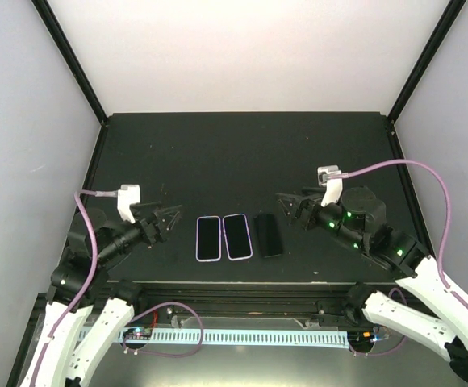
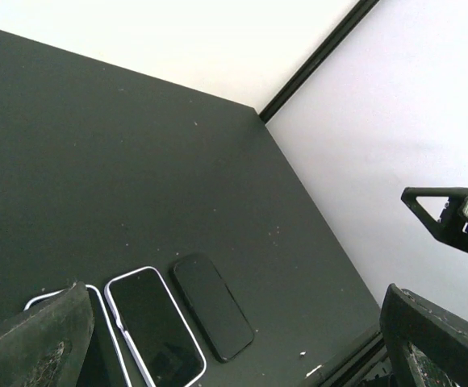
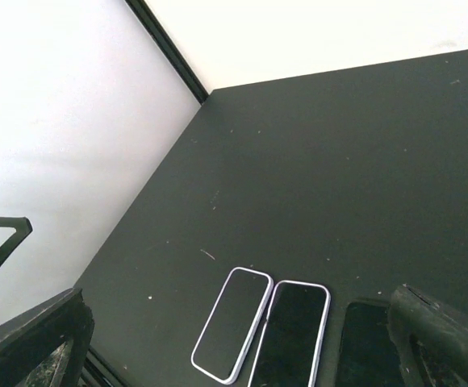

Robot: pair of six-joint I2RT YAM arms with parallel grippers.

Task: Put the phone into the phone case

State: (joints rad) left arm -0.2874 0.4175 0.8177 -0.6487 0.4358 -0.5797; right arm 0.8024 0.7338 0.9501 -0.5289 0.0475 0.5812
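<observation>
Three flat slabs lie side by side near the table's front edge. Two have pale lavender rims and dark faces, the left one (image 1: 208, 239) (image 3: 234, 334) and the middle one (image 1: 237, 236) (image 2: 155, 326). The third (image 1: 268, 235) (image 2: 214, 318) is plain black. Which is the phone and which the phone case I cannot tell. My left gripper (image 1: 168, 219) hovers open just left of the row, and my right gripper (image 1: 290, 208) hovers open just right of it. Neither holds anything. In the left wrist view a finger (image 2: 40, 339) hides part of the left slab.
The black table (image 1: 242, 153) is walled by white panels at the back and sides, with black corner posts (image 1: 73, 60). A cable tray (image 1: 242, 337) runs along the near edge between the arm bases. The right gripper's finger (image 2: 452, 214) shows in the left wrist view.
</observation>
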